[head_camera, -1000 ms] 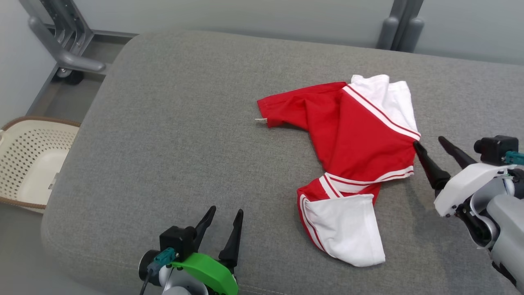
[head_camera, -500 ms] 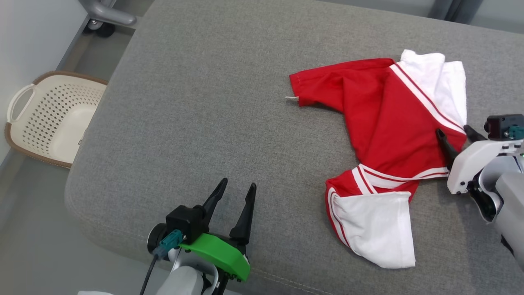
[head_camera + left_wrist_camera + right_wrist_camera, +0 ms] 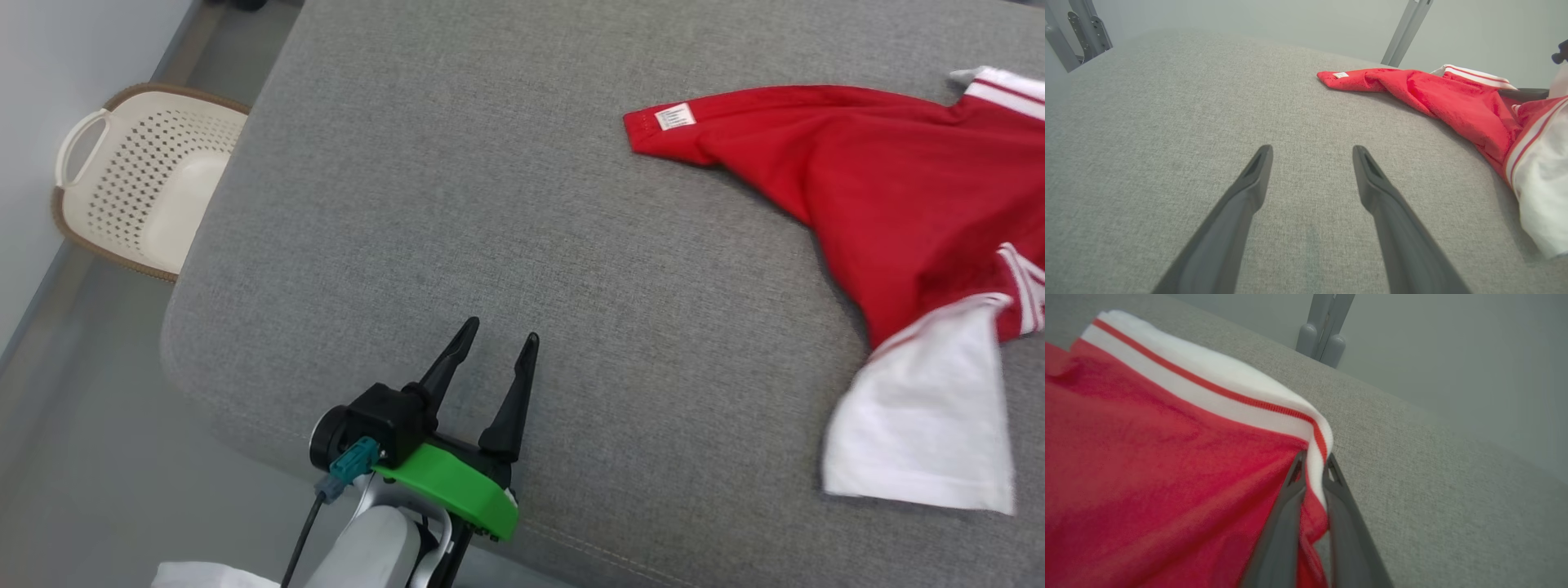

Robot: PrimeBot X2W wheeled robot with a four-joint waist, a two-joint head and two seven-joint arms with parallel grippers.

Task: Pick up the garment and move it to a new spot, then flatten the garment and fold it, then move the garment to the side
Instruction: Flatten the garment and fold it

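The garment (image 3: pixel 882 188) is a bright red shirt with white sleeves, spread over the right of the grey cushion (image 3: pixel 457 204), its hem label at the left tip. In the right wrist view my right gripper (image 3: pixel 1312 465) is shut on the garment (image 3: pixel 1167 465), pinching the white red-striped trim between its fingers. My left gripper (image 3: pixel 496 336) stands open over bare cushion near the front edge, well left of the garment. The left wrist view shows the left gripper (image 3: pixel 1311 153) with nothing between its fingers, the garment (image 3: pixel 1445 98) lying off to the right.
A cream perforated basket (image 3: pixel 139 180) sits on the floor left of the cushion. Grey metal frame legs (image 3: pixel 1325 326) stand behind the cushion's far edge. The cushion's front edge runs just under my left gripper.
My right gripper has shut on the garment's trim. The garment is pulled out longer and its label has flipped up. The head camera has swung left and down, putting the right arm out of frame.
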